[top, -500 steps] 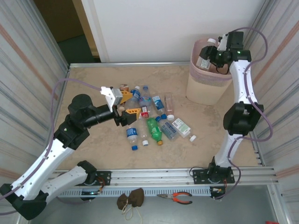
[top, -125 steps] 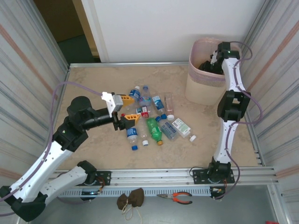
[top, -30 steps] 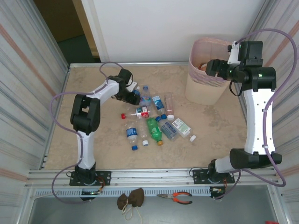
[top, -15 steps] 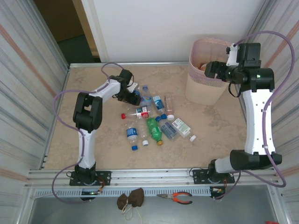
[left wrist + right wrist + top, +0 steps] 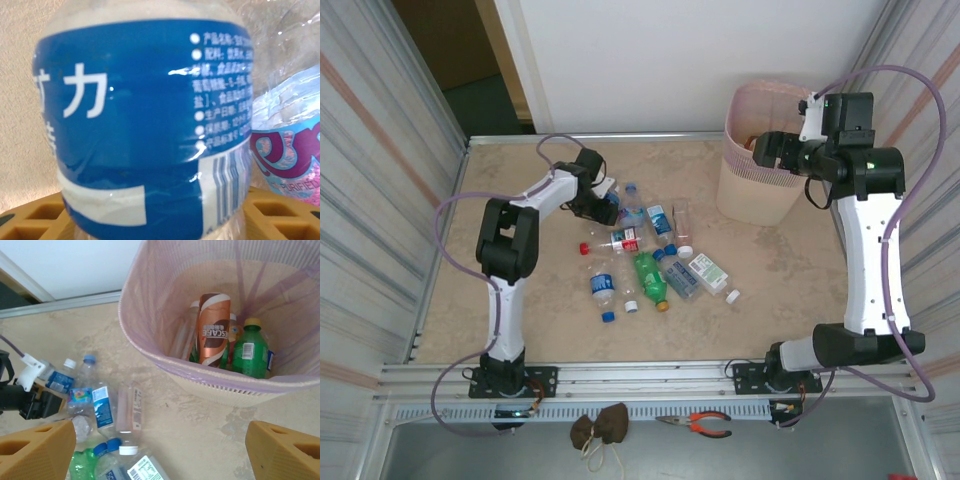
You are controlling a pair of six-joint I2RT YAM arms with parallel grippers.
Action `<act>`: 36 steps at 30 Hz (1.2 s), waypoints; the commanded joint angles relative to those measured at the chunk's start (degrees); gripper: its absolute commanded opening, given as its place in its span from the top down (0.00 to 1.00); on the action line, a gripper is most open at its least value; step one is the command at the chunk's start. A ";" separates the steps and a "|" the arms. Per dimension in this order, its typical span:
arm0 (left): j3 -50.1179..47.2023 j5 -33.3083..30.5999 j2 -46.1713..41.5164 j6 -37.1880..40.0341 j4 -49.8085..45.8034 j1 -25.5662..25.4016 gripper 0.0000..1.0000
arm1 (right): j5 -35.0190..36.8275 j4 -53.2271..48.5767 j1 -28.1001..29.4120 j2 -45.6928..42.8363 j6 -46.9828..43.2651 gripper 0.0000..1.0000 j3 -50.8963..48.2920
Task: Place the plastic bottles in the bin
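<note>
Beige stone-patterned bench (image 5: 790,280): bare margins at left and near side, with a heap of loose plastic bottles (image 5: 650,272) mid-bench.
Tall pale pink perforated plastic bin (image 5: 750,195) at far right holds a brown-labelled bottle (image 5: 214,335) and a green bottle (image 5: 250,352).
Right hand (image 5: 767,147) hovers above the bin's rim, fingers spread wide, empty. Four seconds ago it was down inside.
Left hand (image 5: 607,208), retracted back then, now reaches the heap's far-left edge. Its orange fingers (image 5: 30,220) flank a clear blue-labelled plastic bottle (image 5: 145,115). Clamped or not, cannot tell.
</note>
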 commanded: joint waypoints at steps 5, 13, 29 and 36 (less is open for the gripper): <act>-1.29 -0.95 -7.44 1.02 -1.28 2.04 0.44 | 0.70 1.82 1.04 -2.45 0.42 0.14 -0.11; -3.51 3.94 -15.89 1.62 2.04 3.75 0.44 | -2.31 5.76 1.40 -5.16 1.67 0.14 -2.10; -18.44 30.30 -43.29 -2.11 24.56 3.62 0.48 | -23.11 46.04 5.25 -17.73 15.14 0.18 -27.15; -22.76 38.71 -53.85 -5.72 33.91 2.07 0.50 | -26.82 55.92 13.35 -18.30 13.97 0.16 -28.32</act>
